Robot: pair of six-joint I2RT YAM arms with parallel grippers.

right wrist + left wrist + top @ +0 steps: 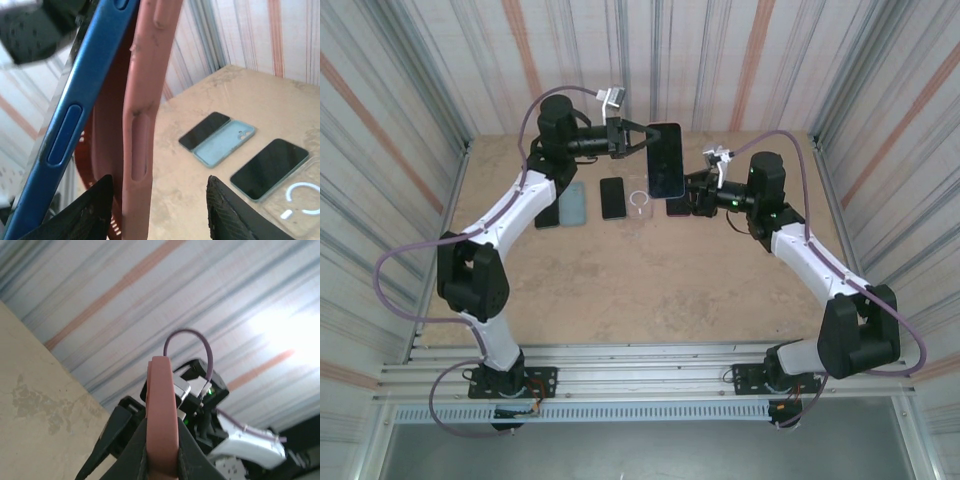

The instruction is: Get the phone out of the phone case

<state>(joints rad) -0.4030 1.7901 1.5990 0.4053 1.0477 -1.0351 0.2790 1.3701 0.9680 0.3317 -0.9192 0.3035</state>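
The phone case (pixel 162 410), pink, is held up in the air above the far part of the table (pixel 650 290), standing on edge. It is clamped by the left claw (pixel 636 140), whose fingers are closed tight on its rim. The phone (pixel 65 135), with a blue frame, is seen in the right wrist view beside the case. A gap can be made out between the two along one long side, so the phone appears to be partly lifted out, though how much of it still sits in the case cannot be told from this angle.

The right claw (pixel 160 179) is held open at the lower end of the case. One finger is seen on each side of the pink edge, and neither is touching it.

On the table behind, a teal case (pixel 225 142) lies just beside a black phone (pixel 205 131). A second black phone (pixel 270 167) is set next to a clear case (pixel 300 197).
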